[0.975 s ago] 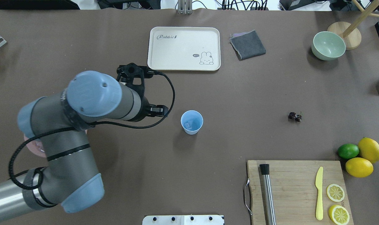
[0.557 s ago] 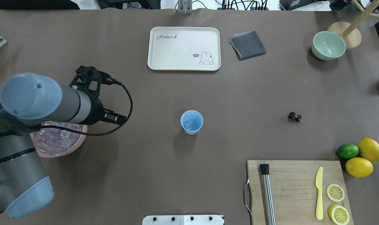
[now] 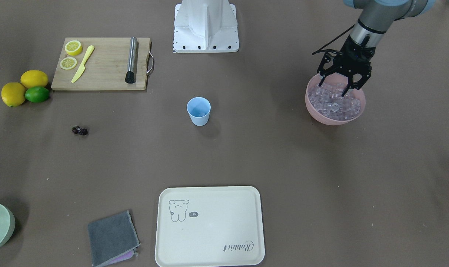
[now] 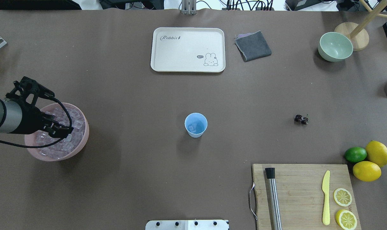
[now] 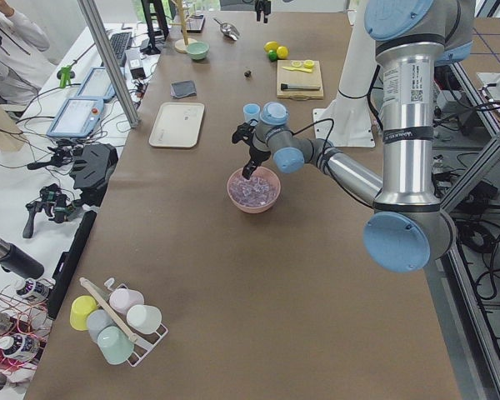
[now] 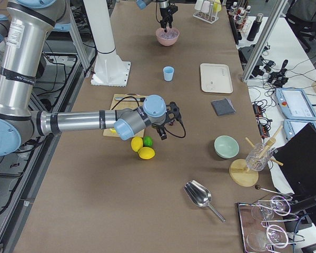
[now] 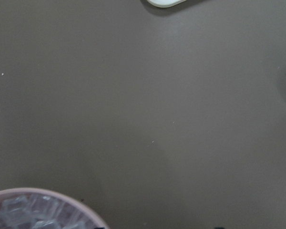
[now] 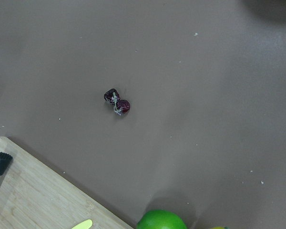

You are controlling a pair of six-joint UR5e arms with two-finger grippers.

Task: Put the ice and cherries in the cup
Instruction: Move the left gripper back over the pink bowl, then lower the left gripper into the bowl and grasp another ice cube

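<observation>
The light blue cup (image 4: pixel 196 124) stands upright mid-table, also in the front view (image 3: pixel 199 110), with a piece of ice (image 4: pixel 192 128) inside. A heap of clear ice cubes (image 3: pixel 335 106) fills the pink bowl (image 4: pixel 86 134) at the table's left. My left gripper (image 3: pixel 335 87) is open, its fingertips above the cubes at the bowl's robot-side half; it also shows in the overhead view (image 4: pixel 56 128). The cherries (image 4: pixel 301 119) lie on the table right of the cup, and in the right wrist view (image 8: pixel 117 102). My right gripper (image 6: pixel 166 124) hovers near them; it is open.
A cream tray (image 4: pixel 187 48), a grey cloth (image 4: pixel 253 45) and a pale green bowl (image 4: pixel 335 46) lie at the far side. A cutting board (image 4: pixel 303 191) with a steel muddler (image 4: pixel 273 198), a yellow knife and lemon slices is front right, beside a lime (image 4: pixel 355 154) and two lemons.
My left arm has swung away from beside the cup, back to the left, and now has its gripper over the pink bowl of ice. The cup and cherries have not moved.
</observation>
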